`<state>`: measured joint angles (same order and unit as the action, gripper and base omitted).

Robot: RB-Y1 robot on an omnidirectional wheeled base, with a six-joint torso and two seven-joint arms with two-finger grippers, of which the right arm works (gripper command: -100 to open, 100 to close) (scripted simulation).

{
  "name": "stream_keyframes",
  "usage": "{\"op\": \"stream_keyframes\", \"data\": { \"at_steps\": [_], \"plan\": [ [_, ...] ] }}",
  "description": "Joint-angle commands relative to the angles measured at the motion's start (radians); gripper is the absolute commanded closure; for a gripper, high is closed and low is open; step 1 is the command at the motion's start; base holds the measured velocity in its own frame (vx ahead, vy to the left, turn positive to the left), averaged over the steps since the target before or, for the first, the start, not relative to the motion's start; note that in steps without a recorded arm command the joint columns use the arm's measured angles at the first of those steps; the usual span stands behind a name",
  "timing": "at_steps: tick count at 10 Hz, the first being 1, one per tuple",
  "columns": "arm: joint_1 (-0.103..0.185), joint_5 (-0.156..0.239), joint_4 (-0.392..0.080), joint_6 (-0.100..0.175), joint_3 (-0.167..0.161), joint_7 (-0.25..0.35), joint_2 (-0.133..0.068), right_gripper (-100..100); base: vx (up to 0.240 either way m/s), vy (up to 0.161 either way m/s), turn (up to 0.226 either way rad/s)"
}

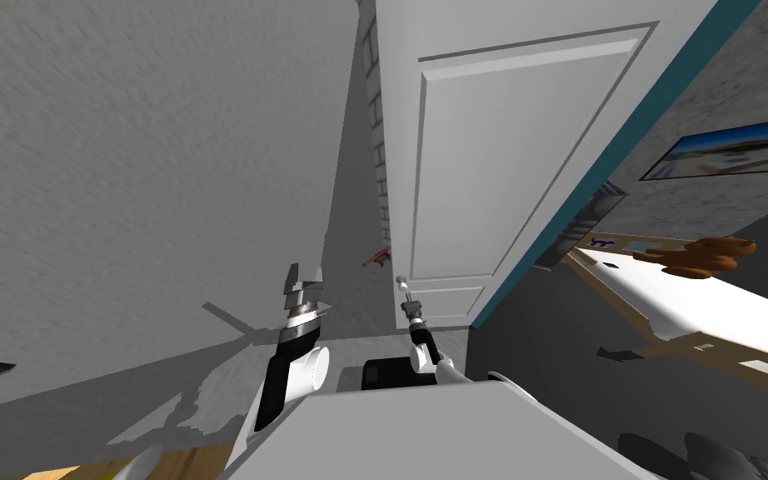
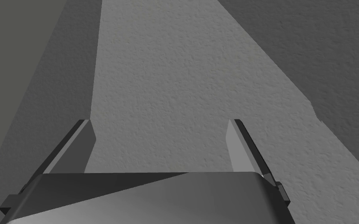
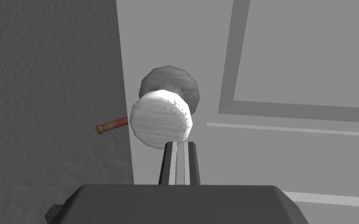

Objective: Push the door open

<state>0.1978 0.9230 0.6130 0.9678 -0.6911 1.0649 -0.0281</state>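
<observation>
1. The right gripper, fingers pressed together on nothing, points at the round white knob. I judge the thin tips could skid off its curved face and slip past the door's edge.
2. An off-centre push might turn the wrist aside instead of swinging the white door.
3. The knob sits just beyond the fingertips; I cannot tell whether they touch. In the head view it lies at centre frame, low on the door.
4. The left gripper, fingers apart, faces a grey wall.
</observation>
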Motion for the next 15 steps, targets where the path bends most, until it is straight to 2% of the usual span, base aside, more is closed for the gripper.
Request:
{"op": "stream_keyframes", "data": {
  "at_steps": [1,2,4,5,6,8,10,12,13,14,15],
  "plan": [
    [0.002,0.006,-0.009,0.005,0.005,-0.001,-0.002,-100,-0.239,0.068,-0.100],
    [0.001,0.009,-0.007,0.005,0.009,-0.004,0.007,-100,-0.243,0.063,-0.082],
    [-0.001,0.016,-0.003,0.005,0.015,-0.010,0.048,-100,-0.177,0.031,-0.059],
    [-0.009,0.016,0.013,0.000,0.014,-0.014,0.032,-100,-0.068,0.011,-0.005],
    [-0.011,0.019,0.015,0.004,0.014,-0.012,0.004,-100,0.077,0.030,0.040],
    [-0.010,0.021,0.013,0.010,0.013,-0.006,-0.012,-100,0.237,0.028,0.029],
    [-0.010,0.024,0.009,0.019,0.012,0.002,-0.017,-100,0.273,0.003,0.038],
    [-0.009,0.028,0.005,0.028,0.011,0.011,-0.002,-100,0.228,0.019,0.035],
    [-0.006,0.026,-0.003,0.028,0.010,0.012,-0.004,-100,0.095,0.007,0.006],
    [-0.006,0.026,-0.003,0.028,0.010,0.012,-0.004,100,-0.011,0.004,0.015],
    [-0.006,0.026,-0.003,0.028,0.010,0.012,-0.004,100,-0.035,0.003,0.004]
  ]
}}
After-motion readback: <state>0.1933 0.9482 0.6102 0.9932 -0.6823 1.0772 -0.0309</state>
